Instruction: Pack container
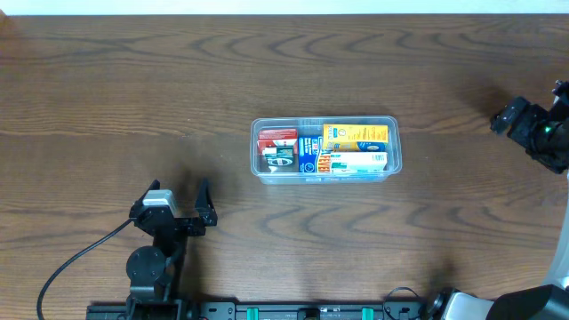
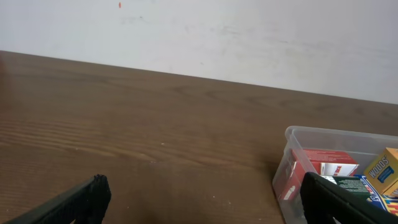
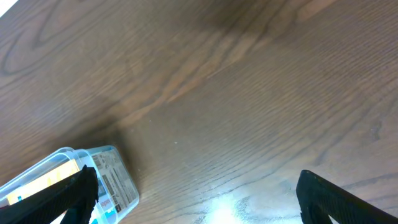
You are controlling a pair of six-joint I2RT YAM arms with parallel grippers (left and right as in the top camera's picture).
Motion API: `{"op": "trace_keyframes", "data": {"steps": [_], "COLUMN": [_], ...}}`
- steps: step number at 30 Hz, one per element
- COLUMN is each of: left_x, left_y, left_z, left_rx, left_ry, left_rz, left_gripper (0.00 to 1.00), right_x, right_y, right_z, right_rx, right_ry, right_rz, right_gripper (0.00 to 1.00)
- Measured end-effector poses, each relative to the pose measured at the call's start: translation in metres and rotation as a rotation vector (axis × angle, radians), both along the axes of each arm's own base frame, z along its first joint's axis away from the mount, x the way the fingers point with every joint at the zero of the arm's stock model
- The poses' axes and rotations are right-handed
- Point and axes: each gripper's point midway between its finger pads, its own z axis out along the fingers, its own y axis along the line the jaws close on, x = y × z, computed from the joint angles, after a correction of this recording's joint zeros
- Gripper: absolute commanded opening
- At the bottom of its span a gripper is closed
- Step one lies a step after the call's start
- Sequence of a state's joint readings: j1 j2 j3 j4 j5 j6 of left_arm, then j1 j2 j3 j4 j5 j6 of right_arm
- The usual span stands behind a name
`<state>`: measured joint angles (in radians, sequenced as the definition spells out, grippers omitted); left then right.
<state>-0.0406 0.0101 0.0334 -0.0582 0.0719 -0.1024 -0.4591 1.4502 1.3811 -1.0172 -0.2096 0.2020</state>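
The clear plastic container [image 1: 395, 145] sits mid-table. It holds a red box [image 1: 276, 136], a green-and-white box [image 1: 278, 158], a blue box [image 1: 308, 153], a yellow box [image 1: 355, 135] and a white box [image 1: 360, 163]. The container also shows at the right of the left wrist view [image 2: 289, 155] and at the lower left of the right wrist view [image 3: 115, 177]. My left gripper [image 1: 181, 203] is open and empty, down-left of the container. My right gripper [image 1: 509, 118] is open and empty, at the table's right edge.
A black cable [image 1: 76, 262] runs from the left arm to the front edge. A pale wall [image 2: 199, 37] stands behind the far table edge. Brown wood table [image 1: 133, 98] lies all around.
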Motion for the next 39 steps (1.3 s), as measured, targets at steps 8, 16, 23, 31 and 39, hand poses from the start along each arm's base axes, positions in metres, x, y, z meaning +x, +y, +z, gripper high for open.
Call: {"op": "trace_keyframes", "data": {"steps": [8,16,23,31,39], "left_x": [0.000,0.000,0.000,0.000,0.000], "left_y": [0.000,0.000,0.000,0.000,0.000], "left_z": [0.000,0.000,0.000,0.000,0.000], "left_rx": [0.000,0.000,0.002,0.003,0.003], "left_ry": [0.000,0.000,0.000,0.000,0.001], "left_rz": [0.000,0.000,0.000,0.000,0.000], "left_gripper": [0.98,0.98,0.98,0.98,0.98], "right_x": [0.010,-0.008,-0.011,-0.017,-0.044], "right_y": [0.048,0.194,0.247,0.234,0.207], "right_z": [0.015,0.062,0.121,0.201,0.115], "right_rx": [-0.022,-0.075,-0.199,-0.332,-0.371], "right_ry": [-0.041,-0.199,-0.492,-1.100,-1.153], "right_rz": [0.138,0.586,0.752,0.634,0.605], "right_gripper": [0.99,0.99,0.99,0.99,0.99]}}
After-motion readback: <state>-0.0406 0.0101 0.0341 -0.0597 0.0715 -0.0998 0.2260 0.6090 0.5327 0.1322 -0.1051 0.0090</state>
